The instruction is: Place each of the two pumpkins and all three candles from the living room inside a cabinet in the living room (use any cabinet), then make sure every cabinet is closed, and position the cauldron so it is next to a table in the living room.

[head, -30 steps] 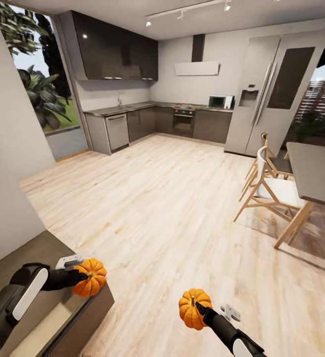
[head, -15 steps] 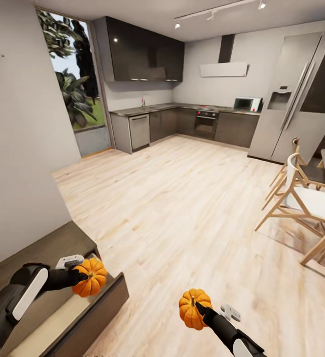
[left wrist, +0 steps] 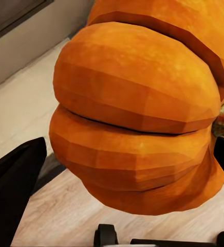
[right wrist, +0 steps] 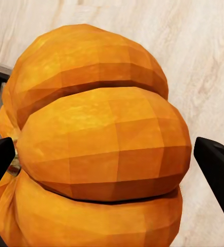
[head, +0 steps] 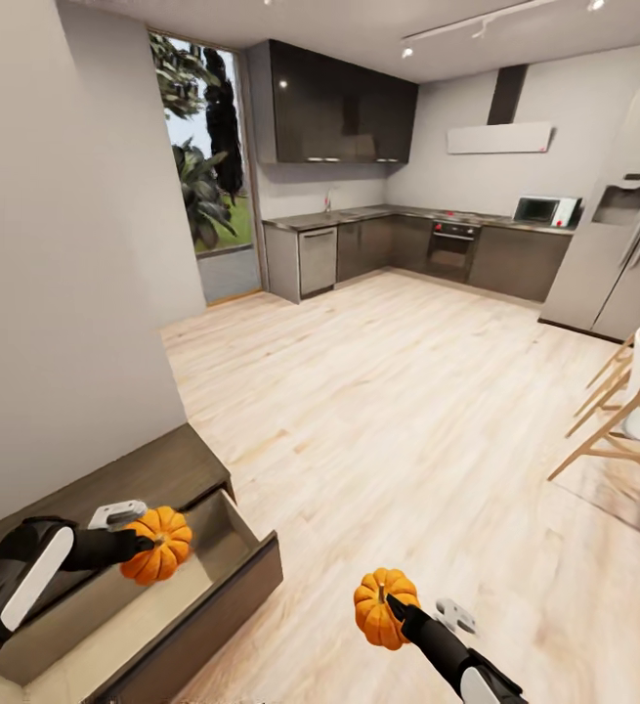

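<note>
- Our left gripper (head: 136, 544) is clamped on a pumpkin (head: 156, 544); in the left wrist view the ribbed orange body (left wrist: 137, 118) sits between the two dark fingers (left wrist: 12, 190), one at each side.
- This pumpkin hangs over the open drawer (head: 178, 596) of the cabinet (head: 153, 471), above its pale tan interior and not resting on it, as far as we can tell.
- Our right gripper (head: 398, 608) grips the second pumpkin (head: 382, 608); in the right wrist view its orange ribs (right wrist: 99, 149) lie between dark fingers (right wrist: 217, 170) at both edges.
- We see this second pumpkin held out over the light wood floor (head: 407, 411), well apart from the cabinet and from the first pumpkin.
- The cabinet is a low dark-brown unit against the grey wall (head: 65, 293) at our left; its drawer is pulled out toward the floor.
- Further out, we look across the plank floor to a kitchen with dark glossy cupboards (head: 344, 108), a counter (head: 359, 215) with an oven (head: 453, 249) and a microwave (head: 546, 209).
- A tall window (head: 205, 186) with plants beyond it stands left of the cupboards.
- A silver fridge (head: 618, 244) stands at the right, with pale wooden chairs (head: 632, 401) nearer to us at the right edge.
</note>
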Controlling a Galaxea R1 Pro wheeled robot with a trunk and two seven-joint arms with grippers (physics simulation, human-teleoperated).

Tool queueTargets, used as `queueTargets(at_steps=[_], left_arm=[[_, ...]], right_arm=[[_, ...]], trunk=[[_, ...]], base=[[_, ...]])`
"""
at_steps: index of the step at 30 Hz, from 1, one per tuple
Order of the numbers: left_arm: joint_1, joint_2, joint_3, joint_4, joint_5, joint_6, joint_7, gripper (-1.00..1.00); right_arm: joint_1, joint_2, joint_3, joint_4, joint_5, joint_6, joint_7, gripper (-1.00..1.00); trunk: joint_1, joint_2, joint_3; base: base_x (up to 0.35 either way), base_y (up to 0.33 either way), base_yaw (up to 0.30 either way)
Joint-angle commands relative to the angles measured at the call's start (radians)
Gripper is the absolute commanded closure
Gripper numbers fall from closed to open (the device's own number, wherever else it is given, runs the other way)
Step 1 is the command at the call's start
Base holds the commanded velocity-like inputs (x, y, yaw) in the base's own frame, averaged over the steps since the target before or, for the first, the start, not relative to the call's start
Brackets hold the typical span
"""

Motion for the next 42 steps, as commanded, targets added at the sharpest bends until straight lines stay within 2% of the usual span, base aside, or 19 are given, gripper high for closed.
queueTargets(at_steps=[1,4,11,13,16,17,18,22,23,27,32,33,35,37,39,42], left_arm=[[-0.001,0.003,-0.002,0.000,-0.008,0.003,-0.005,1.00],[-0.001,0.003,-0.004,0.000,-0.009,0.003,-0.004,1.00],[-0.001,-0.021,-0.014,0.000,-0.013,0.001,-0.001,1.00],[-0.001,-0.028,-0.014,0.000,-0.013,0.001,0.000,1.00],[-0.001,-0.030,-0.010,0.000,-0.012,0.001,0.000,1.00],[-0.002,-0.031,-0.007,0.000,-0.011,0.001,0.000,1.00],[-0.002,-0.031,-0.006,0.000,-0.011,0.001,-0.001,1.00],[-0.002,-0.023,-0.001,0.000,-0.008,0.001,-0.001,1.00],[-0.002,-0.021,0.003,0.000,-0.007,0.001,-0.001,1.00],[-0.001,-0.020,0.048,0.000,-0.007,0.001,0.000,1.00],[-0.002,-0.019,0.061,0.000,-0.006,0.001,0.000,1.00],[-0.002,-0.019,0.065,0.000,-0.005,0.001,0.000,1.00],[-0.001,-0.025,0.097,0.000,-0.005,0.001,-0.001,1.00],[-0.001,-0.027,0.116,0.000,-0.004,0.001,-0.002,1.00],[-0.001,-0.027,0.123,0.000,-0.004,0.001,-0.003,1.00],[-0.001,-0.028,0.126,0.000,-0.004,0.001,-0.003,1.00]], right_arm=[[0.000,-0.003,0.003,-0.002,-0.008,0.003,0.000,1.00],[0.000,-0.004,0.002,-0.004,-0.008,0.003,0.001,1.00],[0.000,-0.003,0.003,-0.028,-0.005,0.007,0.001,1.00],[0.002,-0.013,0.003,-0.107,-0.005,0.024,0.001,1.00],[0.025,-0.052,0.002,-0.272,-0.004,0.106,-0.012,1.00],[0.033,-0.074,0.001,-0.429,-0.005,0.185,-0.082,1.00],[0.035,-0.080,0.001,-0.502,-0.005,0.225,-0.135,1.00],[0.038,-0.088,0.000,-0.759,-0.007,0.414,-0.405,1.00],[0.038,-0.087,-0.001,-0.782,-0.007,0.449,-0.440,1.00],[0.037,-0.082,-0.002,-0.835,-0.006,0.518,-0.502,1.00],[0.006,-0.080,0.001,-0.829,0.003,0.520,-0.511,1.00],[-0.002,-0.079,0.005,-0.827,0.022,0.517,-0.512,1.00],[-0.014,-0.058,0.053,-0.817,0.156,0.496,-0.511,1.00],[-0.016,-0.017,0.093,-0.811,0.259,0.486,-0.512,1.00],[-0.018,0.005,0.106,-0.808,0.302,0.484,-0.507,1.00],[-0.018,0.017,0.111,-0.806,0.322,0.483,-0.503,1.00]], trunk=[[-0.004,0.007,0.002],[-0.015,0.028,0.012],[-0.042,0.077,0.034],[-0.050,0.091,0.040],[-0.061,0.112,0.049],[-0.065,0.119,0.052],[-0.069,0.126,0.055],[-0.084,0.154,0.068],[-0.088,0.161,0.071],[-0.104,0.189,0.084],[-0.123,0.224,0.099],[-0.127,0.231,0.102],[-0.134,0.245,0.109],[-0.138,0.252,0.112],[-0.138,0.252,0.112],[-0.138,0.252,0.112]], base=[[0.000,0.000,0.284],[0.000,0.000,0.283],[0.000,0.000,0.083],[0.000,0.000,0.005],[0.000,0.000,0.002],[0.000,0.000,0.000],[0.000,0.000,0.000],[0.000,0.000,0.000],[0.000,0.000,0.000],[0.000,0.000,0.000],[0.000,0.000,0.000],[0.000,0.000,0.000],[0.000,0.000,0.000],[0.000,0.000,0.000],[0.000,0.000,0.000],[0.000,0.000,0.000]])
